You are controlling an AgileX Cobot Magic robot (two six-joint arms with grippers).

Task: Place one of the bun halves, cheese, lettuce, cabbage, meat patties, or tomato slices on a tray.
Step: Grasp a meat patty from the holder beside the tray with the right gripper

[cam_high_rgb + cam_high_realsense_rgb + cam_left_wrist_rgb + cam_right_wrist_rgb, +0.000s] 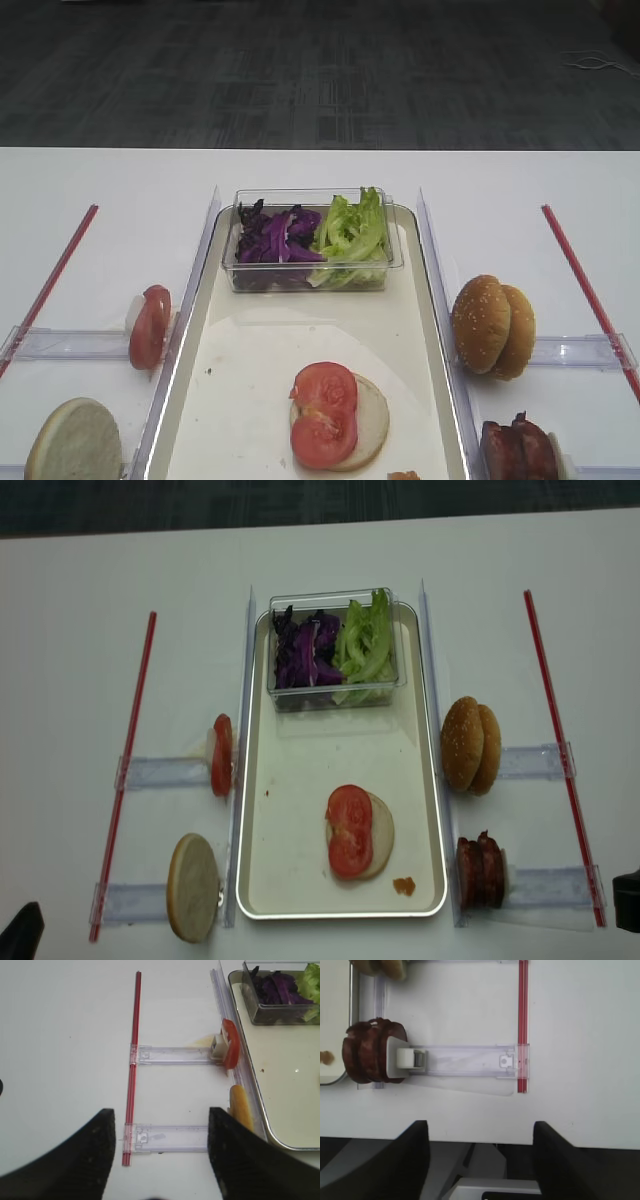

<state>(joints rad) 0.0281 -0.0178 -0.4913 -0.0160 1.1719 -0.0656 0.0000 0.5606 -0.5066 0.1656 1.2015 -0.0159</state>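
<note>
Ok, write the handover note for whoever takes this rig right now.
Left gripper: open, empty, above the left racks.
Right gripper: open, empty, near the meat patties.
On the tray: a pale bun half with two tomato slices on it, plus the clear box of cabbage and lettuce.
Racked outside the tray: one tomato slice, one pale bun half, seeded buns.
Left: place another ingredient on the tray.
</note>
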